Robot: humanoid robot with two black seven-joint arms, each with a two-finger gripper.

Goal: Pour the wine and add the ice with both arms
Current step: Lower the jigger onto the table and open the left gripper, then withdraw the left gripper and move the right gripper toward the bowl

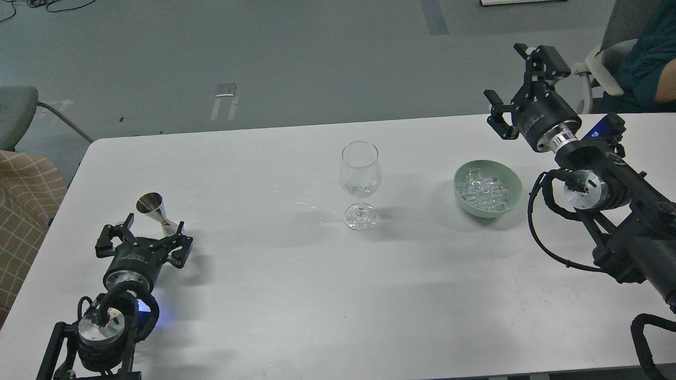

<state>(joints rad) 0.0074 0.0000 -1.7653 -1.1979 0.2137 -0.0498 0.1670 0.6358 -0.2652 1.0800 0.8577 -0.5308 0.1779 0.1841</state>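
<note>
A clear stemmed wine glass stands upright at the middle of the white table. A pale green bowl to its right holds several small clear ice cubes. A small metal jigger cup stands at the left. My left gripper is open, low over the table, with the jigger just beyond and between its fingers, not gripped. My right gripper is open and empty, raised above the table's far right, behind and right of the bowl.
A seated person in a dark green top is at the far right behind the table. A grey chair and a checked cushion stand at the left. The table's far edge runs behind the glass.
</note>
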